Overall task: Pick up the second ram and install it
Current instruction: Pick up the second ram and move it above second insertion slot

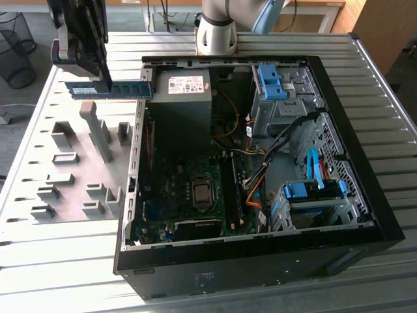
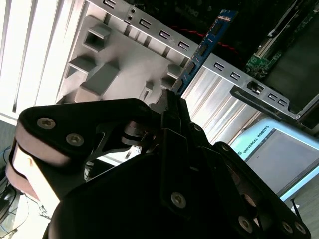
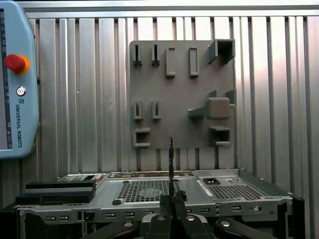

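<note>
Clamped tight between the jaws of the gripper (image 1: 103,81): the second ram (image 1: 127,89), held aloft at the exterior view's upper left. Pinched near the middle, long edge level, one end of the blue stick jutting toward the open computer case (image 1: 365,215). Judged a grip meant to leave the lower edge free for seating. Clear of the pockets of the grey holder plate (image 1: 78,169) below, touching nothing but the jaws.

Closest in, in the second wrist view, the gripper (image 2: 172,97) and the ram (image 2: 209,40) running out past it across the case's slotted rim (image 2: 149,27). That overlap is hard to judge from the exterior view.

In the first wrist view, the ram (image 3: 170,154) edge-on, a thin upright line above the gripper (image 3: 172,199), squared against the holder plate (image 3: 184,99). Off to one side, a teach pendant (image 3: 17,109).

Farthest, in the exterior view, the motherboard (image 1: 195,195) and its memory slots (image 1: 229,189), well apart from the stick.
</note>
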